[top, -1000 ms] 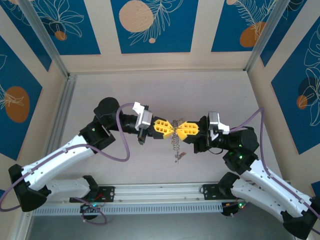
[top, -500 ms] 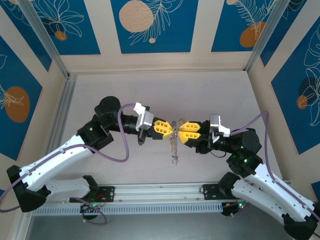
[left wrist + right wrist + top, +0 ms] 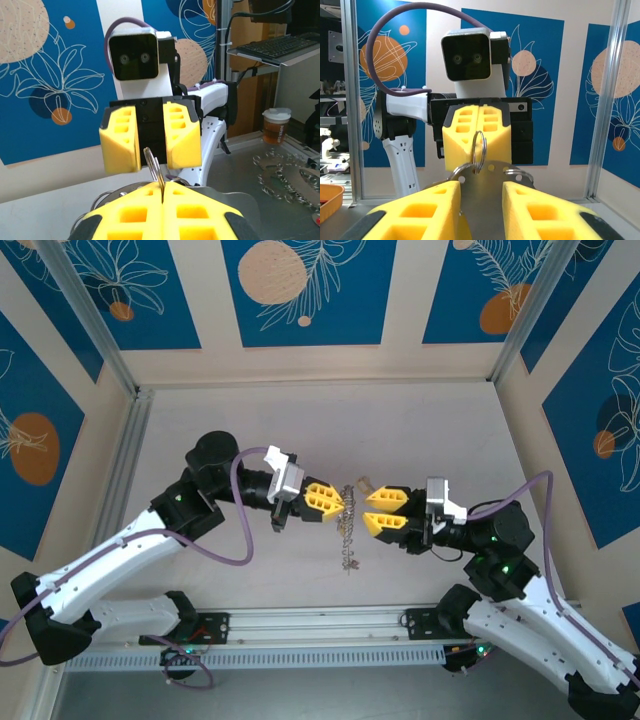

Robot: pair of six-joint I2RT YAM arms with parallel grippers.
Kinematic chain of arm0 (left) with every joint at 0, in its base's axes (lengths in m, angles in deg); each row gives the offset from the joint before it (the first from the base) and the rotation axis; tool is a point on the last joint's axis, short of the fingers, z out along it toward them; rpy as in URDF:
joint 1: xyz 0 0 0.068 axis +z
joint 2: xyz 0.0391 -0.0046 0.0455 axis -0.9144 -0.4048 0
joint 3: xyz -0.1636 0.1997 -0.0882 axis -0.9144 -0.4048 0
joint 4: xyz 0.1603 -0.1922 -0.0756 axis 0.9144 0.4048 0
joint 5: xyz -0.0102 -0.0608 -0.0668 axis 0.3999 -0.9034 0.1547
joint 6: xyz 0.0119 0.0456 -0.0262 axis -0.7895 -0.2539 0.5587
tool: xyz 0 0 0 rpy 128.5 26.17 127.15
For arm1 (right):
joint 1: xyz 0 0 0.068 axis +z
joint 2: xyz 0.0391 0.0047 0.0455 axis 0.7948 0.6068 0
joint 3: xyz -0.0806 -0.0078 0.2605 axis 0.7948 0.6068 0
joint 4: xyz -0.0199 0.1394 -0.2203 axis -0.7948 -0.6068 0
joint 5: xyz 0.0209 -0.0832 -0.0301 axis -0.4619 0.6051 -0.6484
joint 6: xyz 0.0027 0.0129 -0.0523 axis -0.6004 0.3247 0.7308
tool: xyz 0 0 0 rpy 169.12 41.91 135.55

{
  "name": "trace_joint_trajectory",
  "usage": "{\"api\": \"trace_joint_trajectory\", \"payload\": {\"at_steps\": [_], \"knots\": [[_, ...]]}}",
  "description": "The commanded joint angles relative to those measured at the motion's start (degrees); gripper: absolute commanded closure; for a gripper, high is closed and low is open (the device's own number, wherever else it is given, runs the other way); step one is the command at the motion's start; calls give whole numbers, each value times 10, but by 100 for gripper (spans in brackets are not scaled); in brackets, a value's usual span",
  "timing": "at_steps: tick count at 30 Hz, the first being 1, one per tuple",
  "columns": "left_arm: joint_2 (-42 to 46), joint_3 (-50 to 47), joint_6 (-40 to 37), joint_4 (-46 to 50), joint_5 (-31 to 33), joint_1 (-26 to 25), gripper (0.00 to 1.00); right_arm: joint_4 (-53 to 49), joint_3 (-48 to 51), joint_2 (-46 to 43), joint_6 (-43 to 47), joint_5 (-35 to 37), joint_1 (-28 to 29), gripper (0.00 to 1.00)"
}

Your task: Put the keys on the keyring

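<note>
The narrow gap between the left gripper and the right gripper at mid-frame is blocked by the keyring and the keys hanging under it. The table lies open across the upper frame. A metal rail bars the bottom edge.

keyring: glossy metal | keys: silvery metal | left gripper: matt plastic

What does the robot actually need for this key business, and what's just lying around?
For the job:
- keyring, pinched in the left jaws
- keys, dangling below it

Just lying about:
- cup
- keyboard
- orange tray
</note>
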Motion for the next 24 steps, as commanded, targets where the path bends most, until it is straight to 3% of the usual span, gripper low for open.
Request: {"api": "trace_joint_trajectory", "payload": {"at_steps": [1, 15, 24], "knots": [[11, 31, -18, 16, -29, -4, 100, -67, -31, -6, 47, -6, 1, 71], [9, 79, -79, 157, -93, -4, 100, -75, -33, -1, 63, -30, 2, 71], [17, 83, -86, 189, -143, -1, 100, -46, 5, 4, 70, -23, 1, 72]]}}
